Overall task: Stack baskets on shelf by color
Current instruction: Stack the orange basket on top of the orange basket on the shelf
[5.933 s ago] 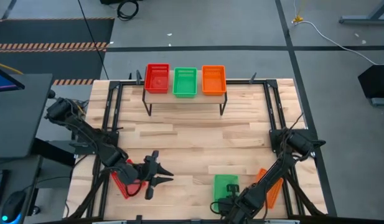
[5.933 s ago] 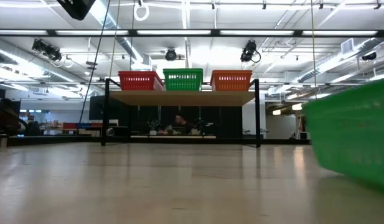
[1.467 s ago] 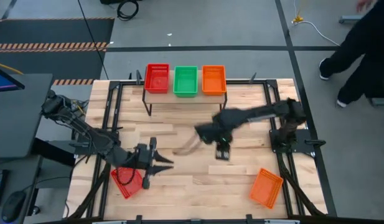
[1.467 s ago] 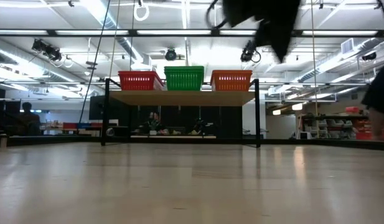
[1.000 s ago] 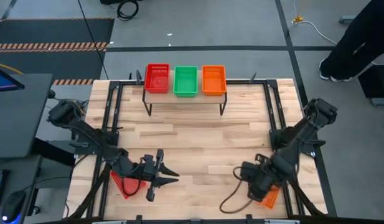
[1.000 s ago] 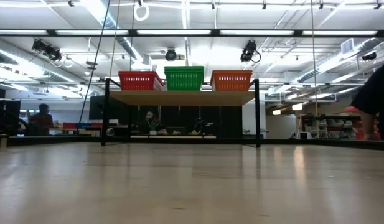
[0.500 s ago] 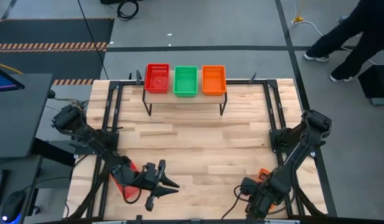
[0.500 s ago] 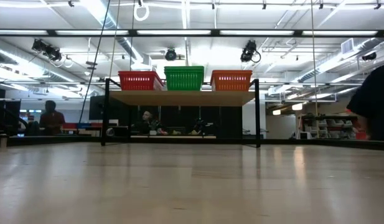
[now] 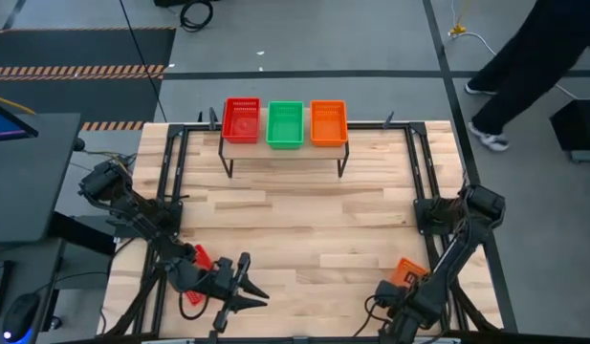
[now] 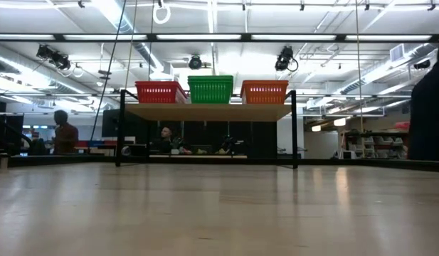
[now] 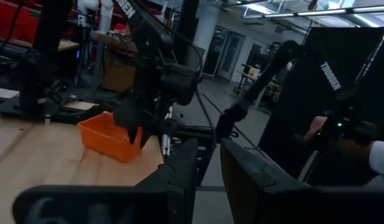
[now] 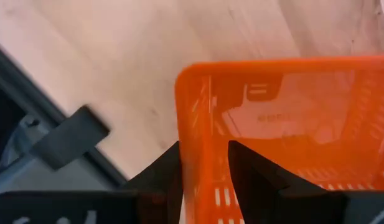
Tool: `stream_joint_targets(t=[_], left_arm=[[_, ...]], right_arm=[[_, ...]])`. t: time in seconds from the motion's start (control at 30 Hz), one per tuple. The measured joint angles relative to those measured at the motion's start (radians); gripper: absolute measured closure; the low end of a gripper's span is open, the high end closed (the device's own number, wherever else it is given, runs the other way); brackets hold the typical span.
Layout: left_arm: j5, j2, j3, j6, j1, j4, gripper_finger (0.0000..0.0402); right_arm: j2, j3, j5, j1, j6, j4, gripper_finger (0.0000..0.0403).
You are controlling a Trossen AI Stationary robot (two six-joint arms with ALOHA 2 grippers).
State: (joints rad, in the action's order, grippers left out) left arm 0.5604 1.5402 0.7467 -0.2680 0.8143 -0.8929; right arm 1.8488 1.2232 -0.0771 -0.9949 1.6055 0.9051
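The shelf (image 9: 261, 145) (image 10: 208, 112) stands at the table's far edge with a red basket (image 9: 241, 120), a green basket (image 9: 284, 125) and an orange basket (image 9: 329, 123) side by side on its top. My right gripper (image 9: 400, 308) is at the near right edge, at a loose orange basket (image 9: 410, 276) (image 12: 285, 124) (image 11: 107, 140). My left gripper (image 9: 239, 292) (image 11: 208, 177) hovers near the near left edge, just right of a loose red basket (image 9: 199, 260) that lies under its arm; a narrow gap shows between its fingers and nothing is in it. My right gripper straddles one wall of the orange basket close to a corner (image 12: 182, 84), with one finger (image 12: 254, 180) inside and one finger (image 12: 157, 177) outside. It comes from above. Whether the basket is lifted clear of the table I cannot tell.
Black frame rails (image 9: 175, 191) run along the table's left and right sides. The wide middle of the slatted tabletop (image 9: 304, 229) holds no objects. A person (image 9: 524, 57) walks on the floor beyond the far right corner; other people show in the room behind the shelf.
My right gripper has moved toward the table's right side at the orange basket, and more of that basket now shows beside the arm. My left gripper has drifted toward the near edge, over the red basket's right side. The person beyond the table has walked on.
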Motion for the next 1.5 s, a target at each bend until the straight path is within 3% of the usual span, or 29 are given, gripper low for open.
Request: stream_joint_targets(t=[0.2, 0.43, 0.6, 0.8, 1.07, 1.27, 1.5], left_arm=[[0.0, 0.0, 0.0, 0.002, 0.004, 0.002, 0.0326], [0.0, 0.0, 0.0, 0.002, 0.009, 0.009, 0.0326], [0.0, 0.033, 0.0, -0.013, 0.009, 0.009, 0.0326], [0.001, 0.049, 0.0, -0.034, -0.009, -0.006, 0.0326], [0.0, 0.049, 0.0, -0.035, -0.043, -0.015, 0.0326], [0.001, 0.049, 0.0, -0.034, -0.068, -0.009, 0.0326], [0.001, 0.044, 0.0, 0.048, -0.096, -0.006, 0.0326]], right_arm=[[0.073, 0.0, 0.0, 0.0, -0.035, -0.005, 0.0288], [0.081, 0.012, 0.056, 0.02, -0.203, 0.035, 0.0389], [0.076, 0.066, 0.069, 0.074, -0.34, 0.169, 0.0382], [0.075, 0.181, 0.186, 0.165, -0.559, 0.385, 0.0395], [0.018, 0.433, 0.375, 0.376, -0.902, 0.67, 0.0395], [-0.094, 0.591, 0.468, 0.585, -1.208, 0.663, 0.0393], [-0.191, 0.658, 0.503, 0.863, -1.498, 0.654, 0.0393]])
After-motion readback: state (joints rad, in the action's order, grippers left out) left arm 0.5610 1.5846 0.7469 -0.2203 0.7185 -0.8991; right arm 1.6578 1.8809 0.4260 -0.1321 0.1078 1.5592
